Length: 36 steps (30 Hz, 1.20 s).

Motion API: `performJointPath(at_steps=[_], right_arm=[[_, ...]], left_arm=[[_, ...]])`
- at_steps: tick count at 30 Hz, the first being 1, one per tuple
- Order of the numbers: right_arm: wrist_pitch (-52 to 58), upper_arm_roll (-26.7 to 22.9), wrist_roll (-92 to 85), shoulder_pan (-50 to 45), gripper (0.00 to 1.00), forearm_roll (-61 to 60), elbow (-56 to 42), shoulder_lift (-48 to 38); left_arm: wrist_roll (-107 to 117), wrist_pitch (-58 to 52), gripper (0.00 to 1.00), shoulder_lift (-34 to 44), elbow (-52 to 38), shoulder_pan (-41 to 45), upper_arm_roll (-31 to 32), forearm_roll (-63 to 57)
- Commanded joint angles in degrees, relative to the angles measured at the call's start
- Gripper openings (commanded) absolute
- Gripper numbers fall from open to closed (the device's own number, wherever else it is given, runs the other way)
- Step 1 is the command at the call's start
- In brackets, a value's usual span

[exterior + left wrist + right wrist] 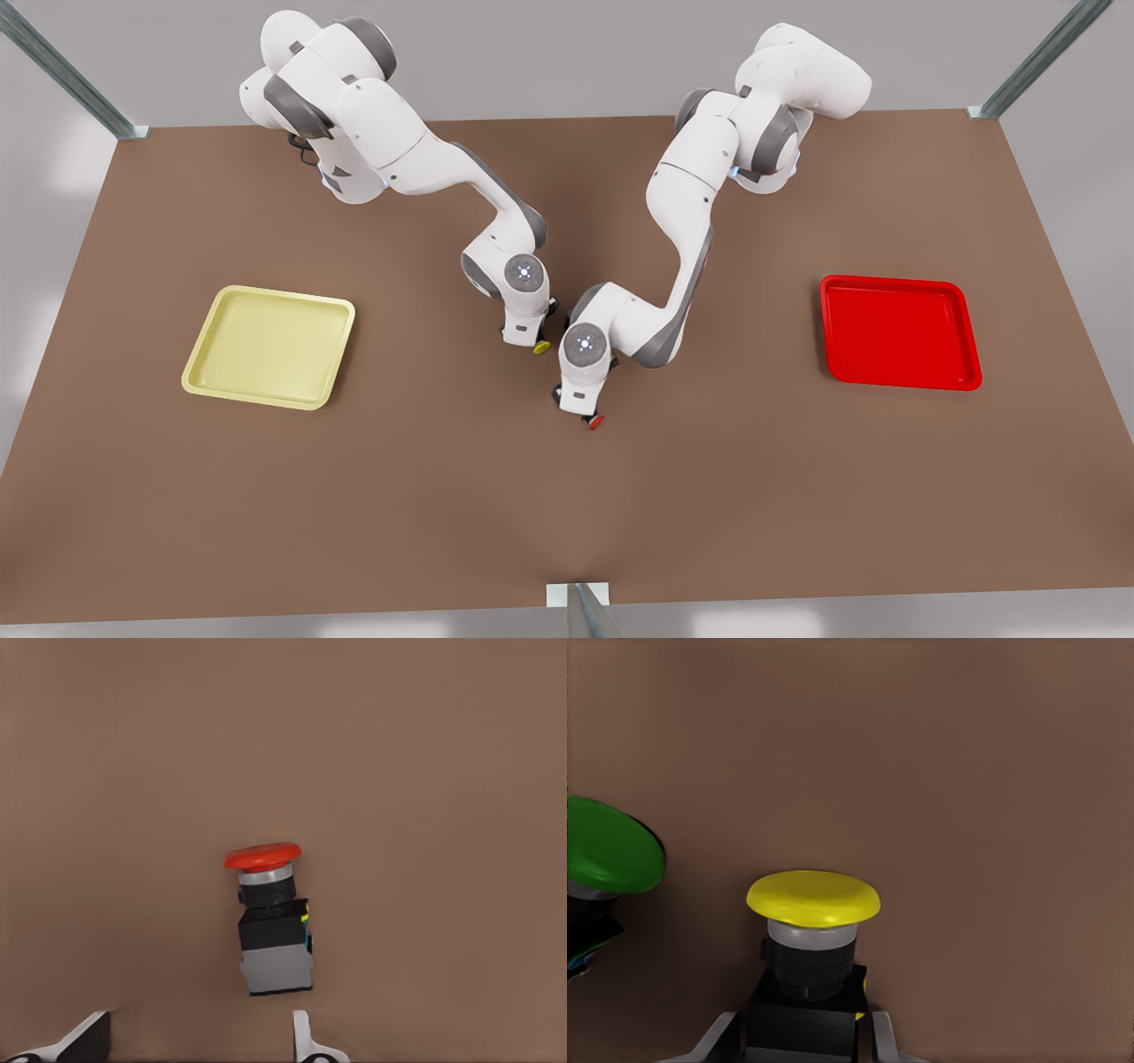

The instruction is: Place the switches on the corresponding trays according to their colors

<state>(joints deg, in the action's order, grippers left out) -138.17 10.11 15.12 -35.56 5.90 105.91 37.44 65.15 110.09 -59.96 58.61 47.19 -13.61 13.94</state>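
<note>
Currently the right gripper (802, 1041) pinches the yellow switch (811, 939) by its dark body, a green switch (607, 859) beside it. The left gripper (199, 1036), fingers spread, is above the red switch (270, 921) lying on the table (443, 496) (not yet gripped), so each cap stays visible for matching to the yellow tray (270, 347) and red tray (899, 332), both well apart.

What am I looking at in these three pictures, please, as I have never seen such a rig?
These are simulator renders of two white robot arms on a brown table. The front view comes from a camera off the arms; the other two come from cameras on the arms' wrists. A pale yellow square tray and a bright red square tray lie far apart. The left gripper, fingers open, is low over a red-capped push-button switch. The right gripper is at a yellow-capped push-button switch, with a green-capped switch beside it.
</note>
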Motion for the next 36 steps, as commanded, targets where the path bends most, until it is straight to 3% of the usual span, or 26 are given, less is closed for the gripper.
performJointPath(at_steps=[1, 5, 17, 31, 36], right_arm=[[0.0, 0.0, 0.0, 0.0, 0.59, 0.1, 0.0, 0.0], [0.0, 0.0, 0.0, 0.1, 0.58, 0.0, -0.1, 0.0], [0.6, 0.0, 0.0, 0.1, 0.58, 0.0, 0.0, -0.4], [0.7, 0.1, 0.2, 0.3, 0.57, 0.0, 0.1, -1.1], [0.6, 0.1, 0.0, 0.1, 0.57, 0.0, 0.1, -0.7]], left_arm=[[0.0, -0.5, 0.99, 0.0, 0.0, 0.0, 0.0, -0.2], [-0.9, -2.3, 0.99, 0.8, -0.1, -0.1, -0.8, 0.1], [-1.5, 8.0, 0.98, -3.8, -2.3, 1.2, -0.3, 0.4], [-3.5, 7.0, 0.99, -3.0, -0.8, 0.8, -0.6, 0.0], [-2.4, 7.8, 0.99, -3.8, -1.6, 1.2, -2.7, 4.9]])
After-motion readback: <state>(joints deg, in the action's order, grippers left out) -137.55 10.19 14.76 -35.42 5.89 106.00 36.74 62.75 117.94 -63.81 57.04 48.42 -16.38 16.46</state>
